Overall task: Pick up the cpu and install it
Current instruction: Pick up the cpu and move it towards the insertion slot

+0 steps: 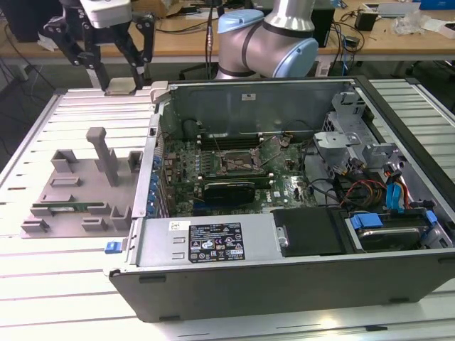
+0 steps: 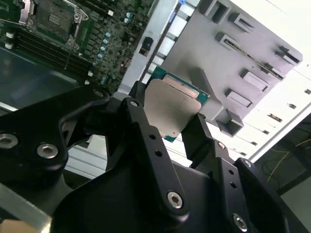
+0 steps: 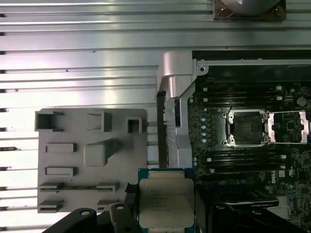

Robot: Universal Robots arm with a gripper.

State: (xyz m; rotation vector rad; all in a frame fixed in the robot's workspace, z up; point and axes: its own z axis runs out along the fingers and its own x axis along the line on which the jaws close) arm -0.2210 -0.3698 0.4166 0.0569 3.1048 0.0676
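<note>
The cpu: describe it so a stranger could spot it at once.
Find the open computer case; by its far corner on the exterior view's left hangs the black tool. It clamps the cpu, a flat silver square edged in green, unlike the dark socket inside.

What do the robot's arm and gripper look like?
The arm is rounded silver-grey metal with light blue joint caps. The gripper has a pale body and black, jointed link fingers fastened with silver hex screws.
</note>
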